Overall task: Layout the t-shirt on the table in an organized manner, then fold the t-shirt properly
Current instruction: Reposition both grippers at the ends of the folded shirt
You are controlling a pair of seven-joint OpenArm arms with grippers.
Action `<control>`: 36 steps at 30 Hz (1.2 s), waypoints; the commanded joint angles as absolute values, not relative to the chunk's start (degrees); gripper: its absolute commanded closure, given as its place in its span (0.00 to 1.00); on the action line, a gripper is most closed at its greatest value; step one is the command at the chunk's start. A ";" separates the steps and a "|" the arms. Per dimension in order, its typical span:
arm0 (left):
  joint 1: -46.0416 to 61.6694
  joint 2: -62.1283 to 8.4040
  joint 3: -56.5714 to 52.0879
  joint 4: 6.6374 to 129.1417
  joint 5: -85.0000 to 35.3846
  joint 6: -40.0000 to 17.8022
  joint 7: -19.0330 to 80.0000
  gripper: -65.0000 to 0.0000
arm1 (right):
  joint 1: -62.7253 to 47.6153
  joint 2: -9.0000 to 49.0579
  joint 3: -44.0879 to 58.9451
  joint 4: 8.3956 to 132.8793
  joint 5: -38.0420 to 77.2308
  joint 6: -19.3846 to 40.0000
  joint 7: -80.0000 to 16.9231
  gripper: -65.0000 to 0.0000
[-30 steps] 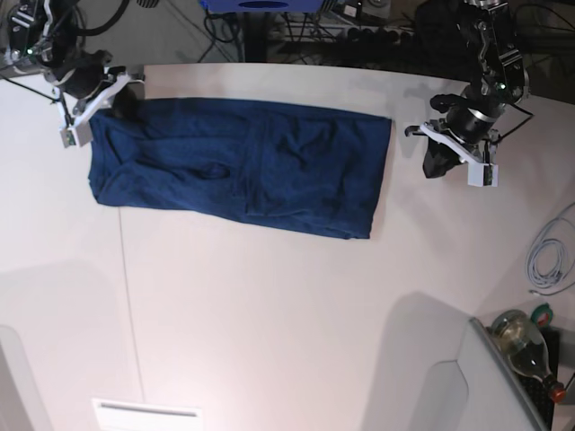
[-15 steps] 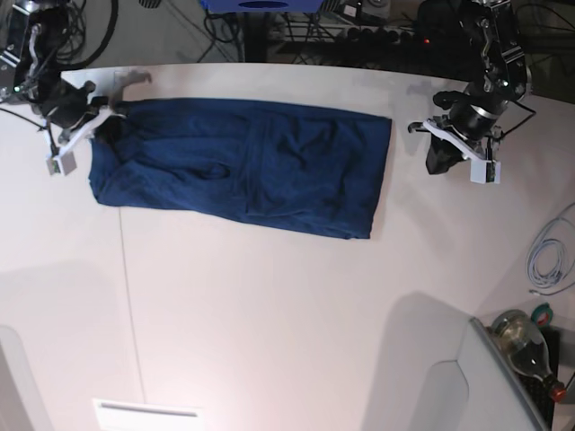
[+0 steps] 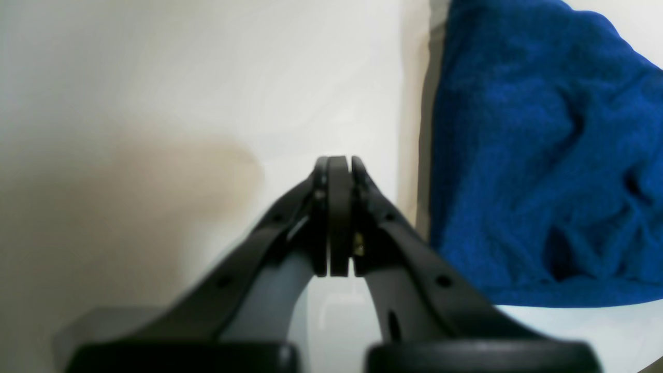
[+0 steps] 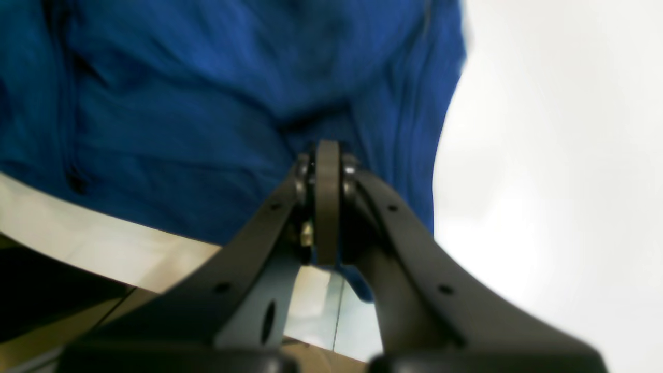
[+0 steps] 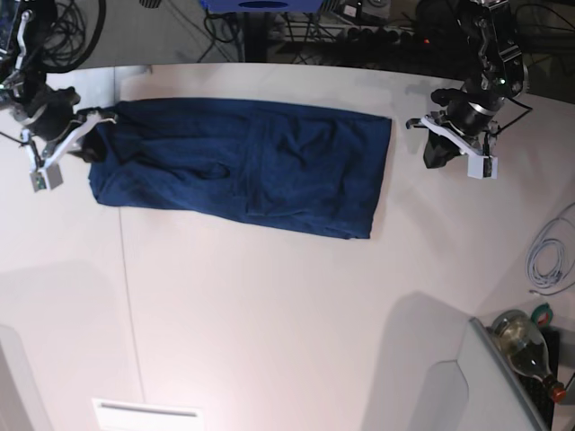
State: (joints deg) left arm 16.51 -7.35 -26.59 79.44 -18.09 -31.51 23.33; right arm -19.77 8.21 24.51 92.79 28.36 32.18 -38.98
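Our left pincer (image 3: 334, 217), black with curved fingers, stands with its jaws pressed together on nothing, over bare white surface just beside the straight side edge of the cloth. Our right pincer (image 4: 326, 202) is closed too; in its wrist view the tips sit against dark cloth near a corner, but we cannot tell whether any fabric is pinched between them.

Between the two pincers lies the plain dark navy blue short-sleeved t-shirt (image 5: 243, 166), stretched as a long band across the far part of the large smooth white matte bench (image 5: 269, 314). In the base view the right pincer (image 5: 85, 148) is at the band's left end and the left pincer (image 5: 440, 153) stands clear of its right end. The shirt appears already doubled lengthwise, with soft creases and a small pucker near the middle.

We judge the cloth light, limp and not slippery on this surface: it will sag and drag rather than hold shape. The best hold looks to be the two corners of one short end, pinching all layers together low against the bench.
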 commanded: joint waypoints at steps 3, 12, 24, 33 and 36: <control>16.48 -7.96 -26.86 80.48 -18.95 -31.69 22.20 1.00 | -19.21 8.75 24.31 95.34 29.23 32.57 -38.29 1.00; 16.57 -7.87 -26.77 80.48 -18.95 -31.69 22.20 1.00 | -4.88 9.01 21.23 80.40 29.14 32.57 -43.30 1.00; 17.45 -9.01 -26.86 80.40 -18.95 -31.69 22.11 1.00 | -6.90 6.90 16.92 77.93 20.97 32.48 -43.21 1.00; 17.10 -9.01 -26.86 80.40 -18.95 -31.69 22.11 1.00 | -17.80 6.81 17.27 97.19 20.97 32.48 -43.56 1.00; 17.10 -9.01 -26.86 80.40 -18.95 -31.69 22.11 1.00 | -22.55 6.37 17.27 100.09 20.97 32.48 -43.56 1.00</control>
